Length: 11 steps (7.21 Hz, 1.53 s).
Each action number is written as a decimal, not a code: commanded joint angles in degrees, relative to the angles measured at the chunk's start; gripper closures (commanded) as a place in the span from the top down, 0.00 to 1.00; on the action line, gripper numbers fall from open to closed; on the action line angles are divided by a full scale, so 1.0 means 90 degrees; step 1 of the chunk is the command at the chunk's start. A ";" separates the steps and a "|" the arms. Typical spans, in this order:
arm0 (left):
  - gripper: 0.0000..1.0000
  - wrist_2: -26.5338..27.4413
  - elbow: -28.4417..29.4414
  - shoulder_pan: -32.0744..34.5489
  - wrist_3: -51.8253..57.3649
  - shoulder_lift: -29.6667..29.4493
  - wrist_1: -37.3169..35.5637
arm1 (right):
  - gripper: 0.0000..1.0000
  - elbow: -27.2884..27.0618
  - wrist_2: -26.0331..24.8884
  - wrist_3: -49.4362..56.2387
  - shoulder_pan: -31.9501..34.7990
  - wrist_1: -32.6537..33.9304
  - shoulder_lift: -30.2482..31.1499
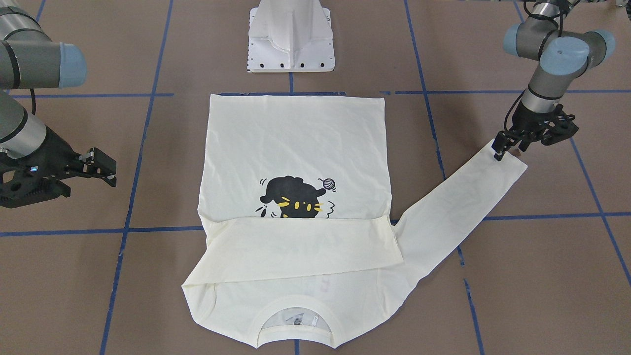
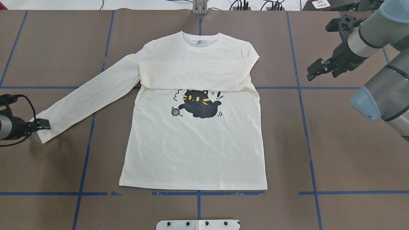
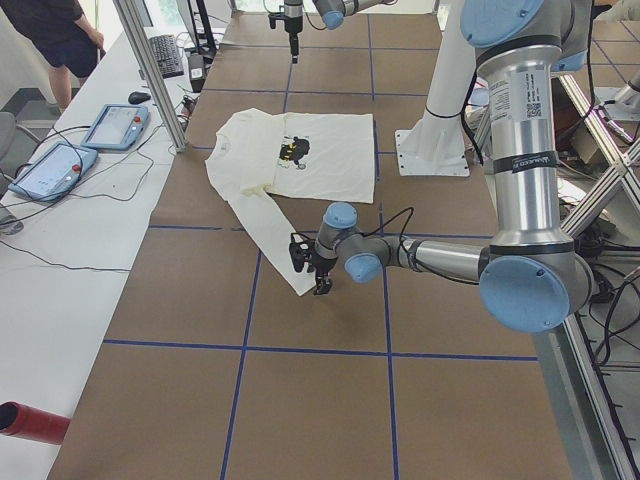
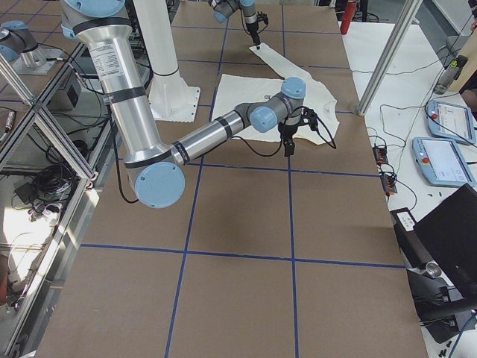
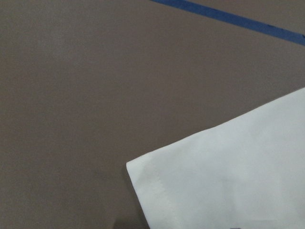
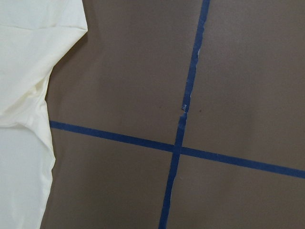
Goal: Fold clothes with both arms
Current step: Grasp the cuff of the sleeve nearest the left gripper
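The cream long-sleeved T-shirt point(image 1: 296, 148) lies flat on the brown table, cat graphic point(image 2: 199, 103) up, collar point(image 2: 201, 40) away from the robot base. One sleeve point(image 2: 195, 75) is folded across the chest. The other sleeve point(image 2: 86, 95) stretches out towards the robot's left. My left gripper point(image 1: 508, 150) points down at that sleeve's cuff point(image 2: 43, 132), its fingers looking open around the cuff's edge; the left wrist view shows only the cuff corner point(image 5: 200, 181). My right gripper point(image 1: 109, 170) is open and empty, above bare table beside the shirt's shoulder point(image 6: 28, 57).
The white pedestal base point(image 1: 291, 44) stands behind the shirt's hem. Blue tape lines point(image 2: 306, 127) cross the brown table. In the exterior left view, a white side table point(image 3: 60, 250) carries tablets and cables.
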<state>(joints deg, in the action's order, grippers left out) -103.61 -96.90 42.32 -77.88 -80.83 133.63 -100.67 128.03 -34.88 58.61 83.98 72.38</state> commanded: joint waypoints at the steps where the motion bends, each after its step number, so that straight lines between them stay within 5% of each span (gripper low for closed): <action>1: 0.60 -0.0011 -0.0043 -0.0005 -0.0067 -0.0003 -0.0003 | 1.00 -0.0016 0.0003 -0.0002 0.0002 0.0005 0.0005; 7: 0.03 -0.0040 -0.0131 0.0004 -0.0067 -0.0022 -0.0033 | 1.00 -0.0025 0.0003 -0.0050 0.0002 0.0005 0.0015; 11: 0.00 -0.0060 -0.0609 0.0082 0.0020 -0.0556 -0.0645 | 1.00 -0.0376 0.0023 -0.0070 0.0021 0.0005 0.0589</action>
<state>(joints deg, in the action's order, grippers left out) -104.13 -101.09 42.65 -77.89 -82.76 130.82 -102.85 128.37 -35.34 58.71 84.02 75.55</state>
